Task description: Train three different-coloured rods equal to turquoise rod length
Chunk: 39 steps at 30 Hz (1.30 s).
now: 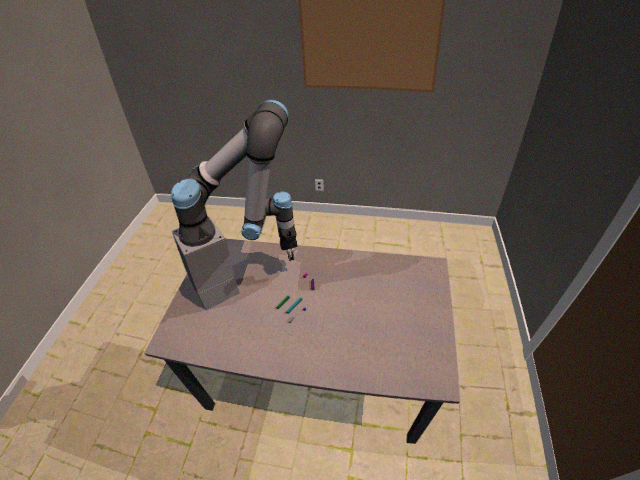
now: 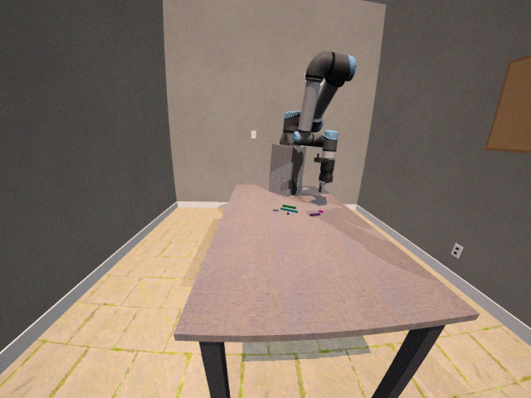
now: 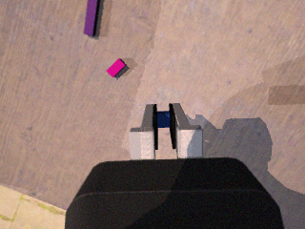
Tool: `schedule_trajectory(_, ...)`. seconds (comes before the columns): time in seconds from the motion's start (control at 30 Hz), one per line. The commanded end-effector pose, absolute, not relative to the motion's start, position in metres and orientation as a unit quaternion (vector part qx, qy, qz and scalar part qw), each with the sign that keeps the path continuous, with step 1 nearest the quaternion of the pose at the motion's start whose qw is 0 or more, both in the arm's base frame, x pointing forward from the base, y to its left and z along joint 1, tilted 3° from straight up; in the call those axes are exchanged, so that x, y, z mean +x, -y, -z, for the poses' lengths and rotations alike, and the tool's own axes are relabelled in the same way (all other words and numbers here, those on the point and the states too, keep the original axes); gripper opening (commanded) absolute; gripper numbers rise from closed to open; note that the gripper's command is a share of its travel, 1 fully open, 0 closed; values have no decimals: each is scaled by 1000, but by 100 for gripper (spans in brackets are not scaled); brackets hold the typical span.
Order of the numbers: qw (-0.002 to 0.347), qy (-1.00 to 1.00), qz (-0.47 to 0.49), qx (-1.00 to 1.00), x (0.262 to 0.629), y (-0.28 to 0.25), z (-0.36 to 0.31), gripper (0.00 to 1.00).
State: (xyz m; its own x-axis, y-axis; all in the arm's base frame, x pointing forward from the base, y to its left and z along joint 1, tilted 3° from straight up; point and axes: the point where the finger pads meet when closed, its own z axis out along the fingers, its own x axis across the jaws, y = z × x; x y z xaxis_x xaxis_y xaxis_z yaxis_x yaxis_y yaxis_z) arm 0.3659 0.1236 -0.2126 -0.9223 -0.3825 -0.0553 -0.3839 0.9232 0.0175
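The pincer [image 3: 163, 125] is clenched on a blue rod [image 3: 163, 119], held crosswise between the fingertips and lifted off the tabletop [image 1: 372, 335]. It hangs pointing down over the tabletop's far edge, toward the end where the arm's pedestal [image 1: 206, 273] stands.

A second blue rod [image 1: 304, 308] lies on the tabletop, just beside the turquoise rod [image 1: 294, 305]. The turquoise rod lies flat, side by side with the green rod [image 1: 282, 302], the two roughly parallel with a narrow gap between them. The grey rod [image 1: 290, 319] lies near the turquoise rod's end, on the side toward the front edge.

Toward the far edge, between this cluster and the pincer, lie the purple rod [image 1: 312, 283] and the magenta rod [image 1: 305, 275], near each other but apart, and not in line. In the wrist view the magenta rod [image 3: 115, 68] sits to the upper left of the pincer, with the purple rod [image 3: 91, 17] beyond it, partly cut off by the frame.

All the rods lie in the half of the tabletop nearer the pedestal.
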Motion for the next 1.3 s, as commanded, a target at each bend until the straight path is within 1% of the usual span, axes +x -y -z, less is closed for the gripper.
schedule_trajectory(0.0, 26, -978, -14, -208, 368, -121, 212, 24)
schedule_trajectory(0.43, 26, -978, -14, -208, 368, -121, 214, 24)
schedule_trajectory(0.77, 26, -978, -14, -208, 369, -122, 231, 24)
schedule_trajectory(1.27, 26, -978, -14, -208, 372, -124, 291, 24)
